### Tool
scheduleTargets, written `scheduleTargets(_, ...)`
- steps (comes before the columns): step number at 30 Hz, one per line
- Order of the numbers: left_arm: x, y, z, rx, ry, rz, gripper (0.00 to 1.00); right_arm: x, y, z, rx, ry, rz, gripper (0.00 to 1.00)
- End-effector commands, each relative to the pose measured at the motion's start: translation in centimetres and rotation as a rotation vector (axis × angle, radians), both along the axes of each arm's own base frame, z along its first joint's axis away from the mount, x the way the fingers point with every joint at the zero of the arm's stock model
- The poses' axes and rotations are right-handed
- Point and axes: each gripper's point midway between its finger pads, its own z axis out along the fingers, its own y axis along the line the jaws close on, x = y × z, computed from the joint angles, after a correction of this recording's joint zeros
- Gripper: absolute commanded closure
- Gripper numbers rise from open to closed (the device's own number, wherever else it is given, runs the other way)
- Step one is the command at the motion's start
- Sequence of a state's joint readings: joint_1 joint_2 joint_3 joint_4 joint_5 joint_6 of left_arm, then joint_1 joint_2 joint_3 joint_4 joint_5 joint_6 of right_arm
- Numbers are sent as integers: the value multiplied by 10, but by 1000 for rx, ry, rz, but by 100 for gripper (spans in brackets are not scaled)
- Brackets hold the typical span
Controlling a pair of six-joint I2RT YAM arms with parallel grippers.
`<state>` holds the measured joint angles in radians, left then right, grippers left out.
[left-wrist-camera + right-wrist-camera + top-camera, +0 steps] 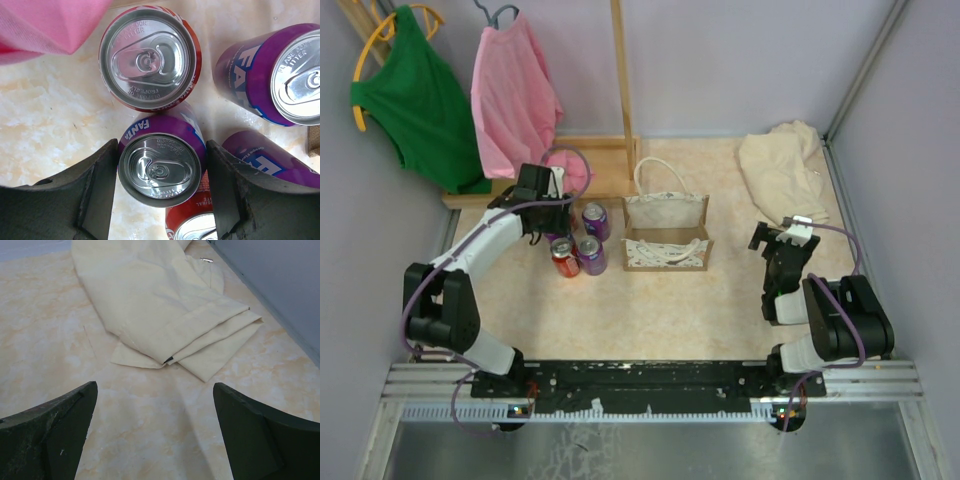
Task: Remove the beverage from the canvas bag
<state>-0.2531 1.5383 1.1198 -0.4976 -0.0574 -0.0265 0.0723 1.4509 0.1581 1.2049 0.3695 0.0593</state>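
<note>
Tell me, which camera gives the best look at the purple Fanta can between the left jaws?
The left wrist view: the purple Fanta can fills the middle, lid and label plain, jaws against both sides. In the top view the left arm hides most of it. The right wrist view shows none of it.

Marbled table (720,310) carries cans (591,255), canvas bag (665,240), cloth (782,170).
</note>
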Motion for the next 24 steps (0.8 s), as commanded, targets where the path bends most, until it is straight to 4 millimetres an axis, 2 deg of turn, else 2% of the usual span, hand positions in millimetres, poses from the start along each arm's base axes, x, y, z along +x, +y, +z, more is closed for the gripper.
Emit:
scheduleTargets(1,-13,-13,-6,-31,73,-21,49,5,0,14,-7,-51,-7,1)
scheduleTargets(9,-12,-26,17,-52,25,-57,26,5,0,14,-8,-51,-7,1)
scheduleTargets(10,-11,-26,18,-52,20,-56,17,5,0,14,-8,-51,-8,1)
scheduleTargets(11,-10,-25,19,-50,18,-57,2,5,0,14,-8,-51,-8,1)
scheduleTargets(19,-9,-29,18,-46,22,-63,0,5,0,14,-8,-50,-7,1)
scheduleTargets(21,-8,-31,27,-46,4,-68,0,5,0,14,-8,-50,-7,1)
scheduleTargets(24,-4,-35,51,-50,-49,-79,0,5,0,14,-7,-51,-7,1)
